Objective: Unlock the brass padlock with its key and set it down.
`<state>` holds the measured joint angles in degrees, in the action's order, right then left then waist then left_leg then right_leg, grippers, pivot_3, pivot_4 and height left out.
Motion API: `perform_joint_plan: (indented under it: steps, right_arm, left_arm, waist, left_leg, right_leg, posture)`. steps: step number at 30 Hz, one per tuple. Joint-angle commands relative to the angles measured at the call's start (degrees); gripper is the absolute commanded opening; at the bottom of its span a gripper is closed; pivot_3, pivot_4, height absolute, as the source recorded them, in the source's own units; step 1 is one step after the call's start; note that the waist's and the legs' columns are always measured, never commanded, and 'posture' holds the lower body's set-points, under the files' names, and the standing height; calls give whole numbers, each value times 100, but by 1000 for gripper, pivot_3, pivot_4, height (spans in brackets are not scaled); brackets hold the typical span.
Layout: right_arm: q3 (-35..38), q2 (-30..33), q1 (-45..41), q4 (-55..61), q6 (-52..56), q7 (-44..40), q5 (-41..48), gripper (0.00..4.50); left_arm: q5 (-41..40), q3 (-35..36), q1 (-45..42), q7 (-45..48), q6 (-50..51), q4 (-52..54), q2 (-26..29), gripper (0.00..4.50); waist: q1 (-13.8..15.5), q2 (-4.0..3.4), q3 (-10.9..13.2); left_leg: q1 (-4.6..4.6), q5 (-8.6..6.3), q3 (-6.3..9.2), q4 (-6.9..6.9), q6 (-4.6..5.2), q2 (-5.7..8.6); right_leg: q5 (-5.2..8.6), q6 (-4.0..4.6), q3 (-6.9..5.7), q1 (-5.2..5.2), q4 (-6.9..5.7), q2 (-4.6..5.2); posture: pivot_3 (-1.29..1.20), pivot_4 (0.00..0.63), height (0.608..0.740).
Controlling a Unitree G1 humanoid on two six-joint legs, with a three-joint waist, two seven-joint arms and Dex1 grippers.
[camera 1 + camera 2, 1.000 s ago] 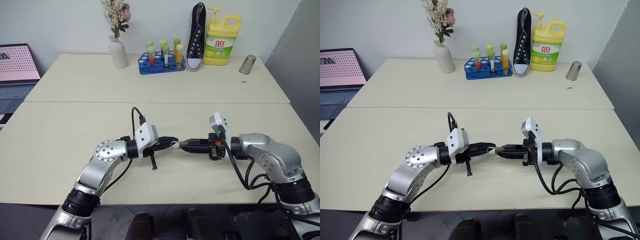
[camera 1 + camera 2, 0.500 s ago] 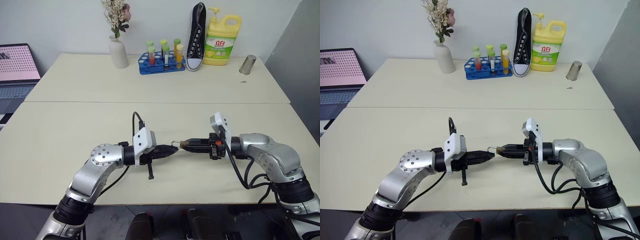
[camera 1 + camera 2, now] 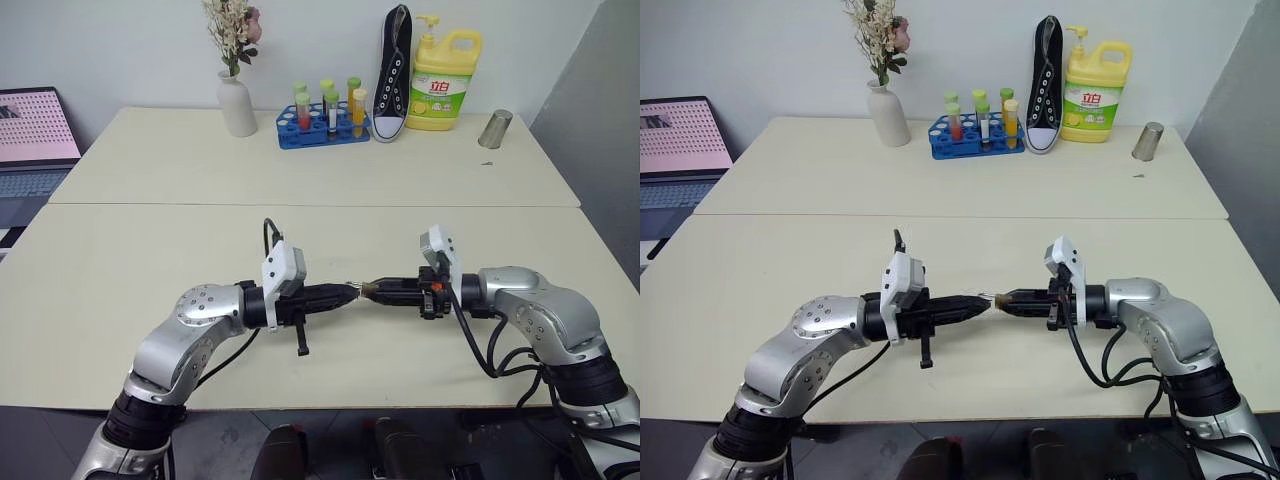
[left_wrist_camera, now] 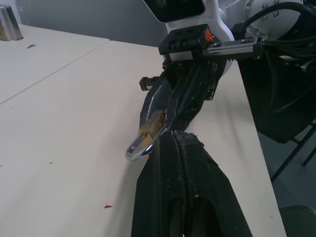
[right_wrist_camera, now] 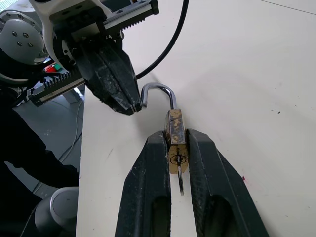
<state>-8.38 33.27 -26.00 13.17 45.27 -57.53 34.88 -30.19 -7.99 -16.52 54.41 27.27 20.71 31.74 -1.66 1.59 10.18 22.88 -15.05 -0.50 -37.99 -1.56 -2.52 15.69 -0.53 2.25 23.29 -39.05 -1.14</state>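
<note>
Much of the small stuff is out of sight here

The padlock (image 5: 176, 140) body is half buried between the right gripper (image 5: 177, 148) fingers, and its key (image 5: 180, 181) shows only as a sliver at six o'clock. At nine o'clock the laptop (image 3: 35, 140) runs off the edge. Test-tube (image 3: 303, 110) contents are too small to tell.

Head stereo pair looks forward and down over the table (image 3: 150, 260), from well back. Each wrist camera sights closely along its own gripper, facing the opposite one; all views share the brass padlock (image 5: 176, 140) between them.
</note>
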Motion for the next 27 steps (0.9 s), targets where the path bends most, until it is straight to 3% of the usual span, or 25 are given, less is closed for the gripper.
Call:
perform_joint_plan:
  steps: [1,19,22,25,27]
  right_arm:
    - [13,3,-74,129,-120,-107,26,155]
    - [13,-2,-42,139,-107,-68,28,155]
    - [53,10,-47,91,6,-19,64,155]
    - [133,5,-109,-58,465,86,249,155]
    - [137,-15,-173,-153,812,131,362,155]
  left_arm:
    - [-50,131,-90,-44,-51,108,-27,0]
    - [95,211,-122,-58,-321,174,-18,0]
    - [583,194,87,318,-1050,285,415,0]
    - [1973,8,306,687,-3239,-356,1112,574]
    - [2268,15,375,711,-3996,-660,1234,1182]
  waist:
    - [1,0,0]
    - [0,0,0]
    - [-12,-1,1]
    - [-7,-3,1]
    - [1,-3,2]
  left_leg:
    - [0,0,0,0,0,0]
    - [1,0,0,0,0,0]
    - [0,0,-2,1,0,-3]
    - [-4,0,-1,5,0,-5]
    - [-7,0,-4,6,0,-5]
  right_leg:
    - [0,0,0,0,0,0]
    - [0,0,1,0,1,0]
    - [-1,2,3,1,1,0]
    - [-6,16,3,2,2,3]
    - [-10,32,3,1,1,11]
  posture:
    - [0,150,740]
    - [0,150,740]
    - [0,150,740]
    - [0,150,740]
    - [0,150,740]
